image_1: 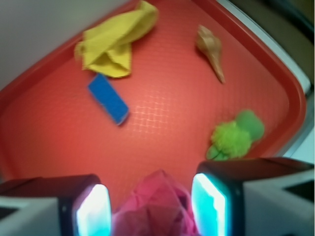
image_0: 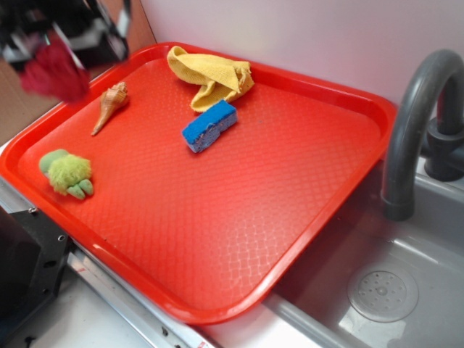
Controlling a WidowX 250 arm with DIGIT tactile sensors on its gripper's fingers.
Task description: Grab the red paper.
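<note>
Red paper (image_1: 155, 204) sits clamped in the claw (image_1: 152, 204), lifted above the tray (image_0: 217, 304); grab looks done, just hold firm.

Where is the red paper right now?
In the wrist view the red paper sits between the gripper fingers, above the tray, nearest the green toy.

We see the tray (image_0: 319, 188) surface open across its right and near half. Obstacles cluster far-left: yellow cloth (image_0: 210, 76), blue sponge (image_0: 209, 125), shell (image_0: 110, 106), green toy (image_0: 67, 172). Faucet (image_0: 417, 123) blocks the right edge.
</note>
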